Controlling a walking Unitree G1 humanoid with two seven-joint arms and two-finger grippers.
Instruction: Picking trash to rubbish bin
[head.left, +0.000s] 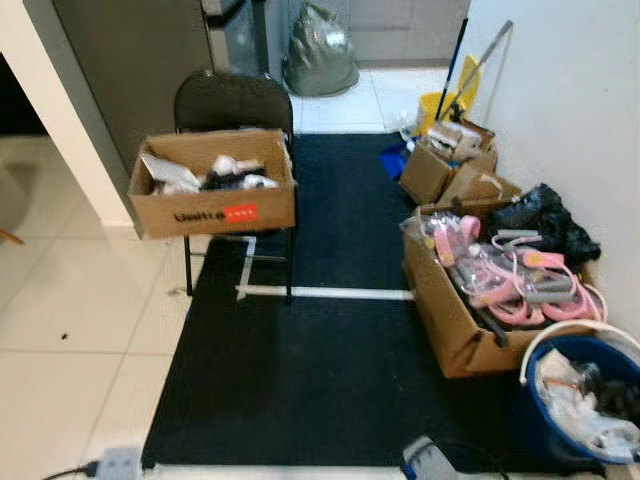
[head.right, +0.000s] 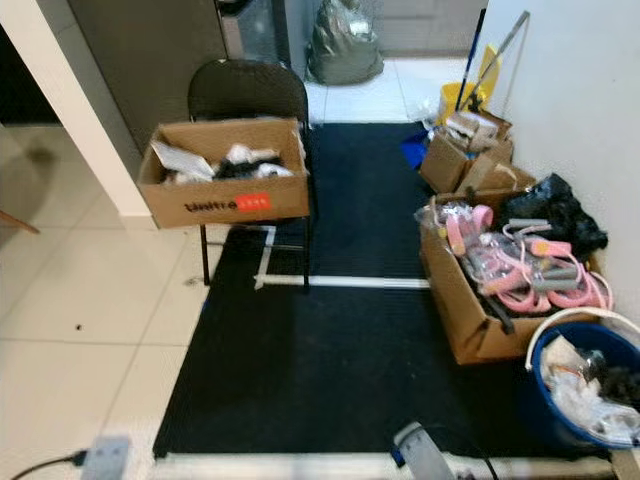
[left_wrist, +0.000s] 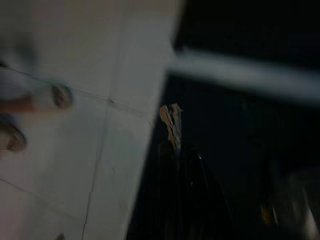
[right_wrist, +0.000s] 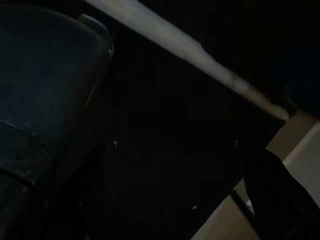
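Blue plastic makes up the rubbish bin (head.left: 560, 372), a round bucket with a white handle arched over its rim, standing at about four o'clock on the black mat (head.left: 300, 380), against the white wall and touching the corner of a cardboard box of pink items (head.left: 500, 280). White and dark scraps of trash (head.left: 590, 400) lie heaped inside it. At eleven o'clock a brown cardboard box (head.left: 213, 183) holding more white and black scraps rests on a black folding chair (head.left: 235, 105). A white tape line (head.left: 330, 293) crosses the mat between chair and pink-filled box.

Seen from its wrist, the left gripper (left_wrist: 172, 135) hangs over the edge where pale floor tile meets the mat, its fingers pressed together on a small tan scrap (left_wrist: 171, 120). The right gripper (right_wrist: 190, 165) hangs in deep shade beside a dark, rounded object, fingers spread apart with nothing between them.
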